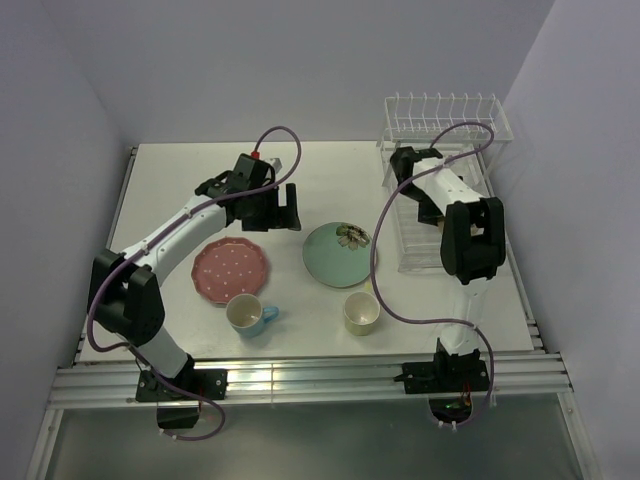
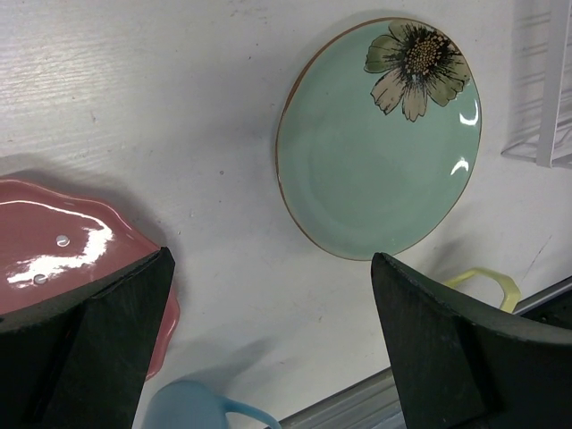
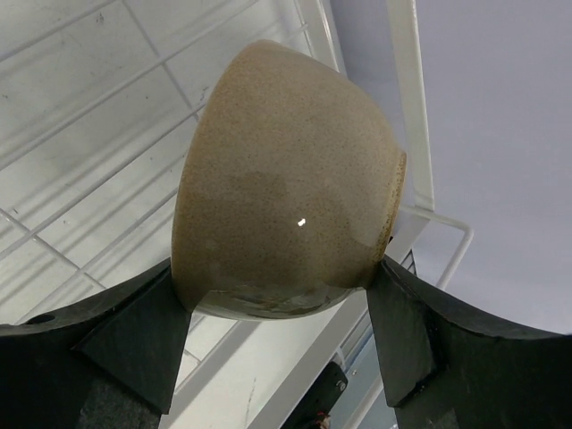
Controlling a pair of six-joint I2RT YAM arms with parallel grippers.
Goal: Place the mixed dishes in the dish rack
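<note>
Right gripper (image 3: 273, 268) gripped cream bowl (image 3: 286, 179) between its rim and base, jaws partly open around it. Bowl was tilted over basket of dish rack (image 3: 404, 107), far right. Good placement likely needed lowering close to wires, clear of side rail, before release. Left gripper (image 2: 270, 259) hung wide open and empty between pink plate (image 2: 54, 241) and green plate (image 2: 375, 152).

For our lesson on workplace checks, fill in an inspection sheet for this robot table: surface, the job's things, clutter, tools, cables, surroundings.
Surface: white table, no spills seen.
Job's things: pink plate, green plate, blue mug and yellow mug sit on the table; the bowl is at the rack.
Clutter: nothing seen.
Tools: left tool open and empty, above the table between the two plates; right tool shut on the bowl over the rack's wires.
Cables: a purple cable loops off each arm.
Surroundings: plain walls on three sides; metal rail at the near edge.
</note>
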